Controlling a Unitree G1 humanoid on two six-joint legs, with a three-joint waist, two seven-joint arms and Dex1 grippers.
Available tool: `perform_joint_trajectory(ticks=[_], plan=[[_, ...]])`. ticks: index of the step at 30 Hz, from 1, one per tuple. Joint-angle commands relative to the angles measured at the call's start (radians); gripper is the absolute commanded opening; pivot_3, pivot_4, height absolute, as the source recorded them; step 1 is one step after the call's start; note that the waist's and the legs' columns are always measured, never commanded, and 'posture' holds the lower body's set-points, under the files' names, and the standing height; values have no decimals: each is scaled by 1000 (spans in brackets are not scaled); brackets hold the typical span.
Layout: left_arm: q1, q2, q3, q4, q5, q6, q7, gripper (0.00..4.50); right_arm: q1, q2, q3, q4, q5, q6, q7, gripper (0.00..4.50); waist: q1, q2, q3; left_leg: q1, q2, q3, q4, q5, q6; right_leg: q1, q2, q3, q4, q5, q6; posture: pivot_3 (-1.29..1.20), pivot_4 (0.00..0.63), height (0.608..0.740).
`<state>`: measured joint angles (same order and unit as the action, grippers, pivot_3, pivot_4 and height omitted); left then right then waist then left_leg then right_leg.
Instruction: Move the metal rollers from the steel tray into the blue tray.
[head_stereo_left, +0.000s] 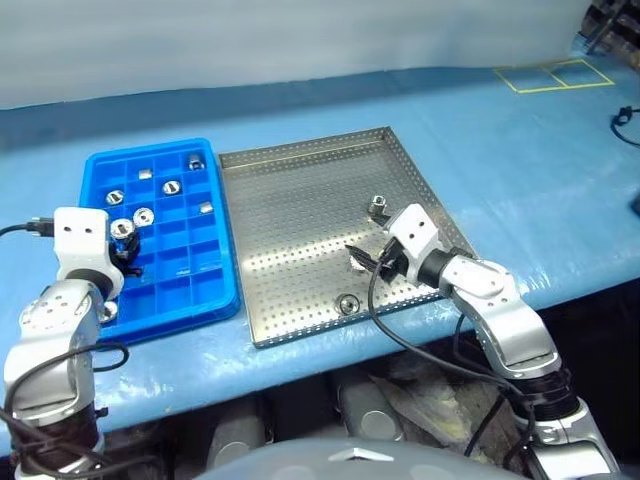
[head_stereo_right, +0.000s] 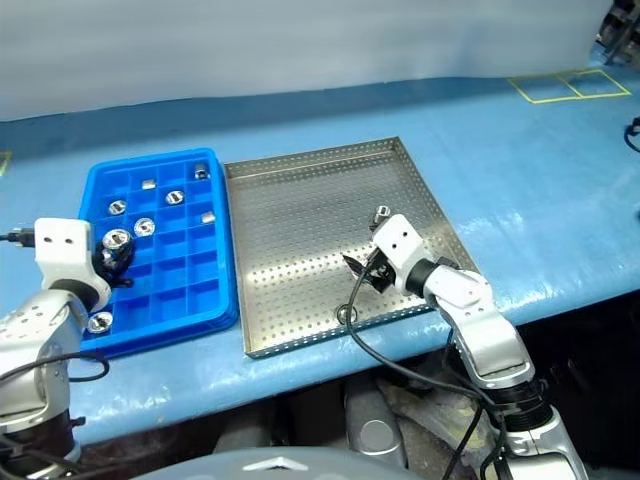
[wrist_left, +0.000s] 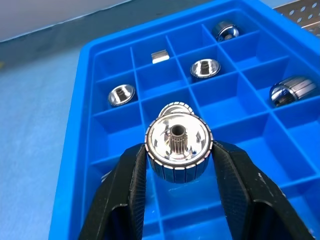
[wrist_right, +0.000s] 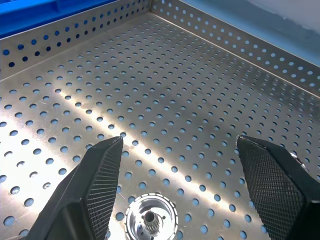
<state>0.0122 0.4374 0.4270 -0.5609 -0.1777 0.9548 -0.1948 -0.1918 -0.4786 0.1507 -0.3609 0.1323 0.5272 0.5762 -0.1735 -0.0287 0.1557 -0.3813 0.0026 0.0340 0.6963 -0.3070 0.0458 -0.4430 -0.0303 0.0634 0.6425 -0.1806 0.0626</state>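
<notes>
The steel tray (head_stereo_left: 300, 200) lies right of the blue tray (head_stereo_left: 160, 290). A roller (wrist_left: 178, 144), clamped by the left gripper (wrist_left: 178, 187), should be lowered into an empty cell before release. The right gripper (wrist_right: 177, 175) is spread wide over another roller (wrist_right: 151, 219).

Blue-covered table (head_stereo_left: 520, 160); yellow taped squares (head_stereo_left: 555, 75) at far corner; pale wall (head_stereo_left: 300, 35)

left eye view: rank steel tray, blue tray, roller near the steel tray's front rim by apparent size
1. Steel tray, the biggest footprint.
2. Blue tray, narrower and clearly smaller.
3. Roller near the steel tray's front rim, tiny next to either tray.

All three sit at about the same distance from the camera, so the order is safe.
</notes>
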Motion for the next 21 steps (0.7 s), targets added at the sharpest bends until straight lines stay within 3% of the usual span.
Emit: perform_joint_trajectory(ticks=[1,11,21], plan=[[23,-11,32,-72,-10,8,11,1732,-13,-2,-8,-17,5,-23,7,3831,13,0,0,0,0,0,0,0,0,0,0,0,0,0,0,-153,150,740],[40,-28,-12,-62,-23,17,-6,1732,-9,-1,-11,-20,0,-20,12,3831,51,0,0,0,0,0,0,0,-1,0,-6,-6,0,-2,-4,-166,150,740],[5,-13,-75,-31,-48,14,-43,1732,1,-2,-18,-26,-2,-19,5,3831,52,0,0,0,0,0,0,0,-1,0,-5,-7,0,-2,-4,-180,150,740]])
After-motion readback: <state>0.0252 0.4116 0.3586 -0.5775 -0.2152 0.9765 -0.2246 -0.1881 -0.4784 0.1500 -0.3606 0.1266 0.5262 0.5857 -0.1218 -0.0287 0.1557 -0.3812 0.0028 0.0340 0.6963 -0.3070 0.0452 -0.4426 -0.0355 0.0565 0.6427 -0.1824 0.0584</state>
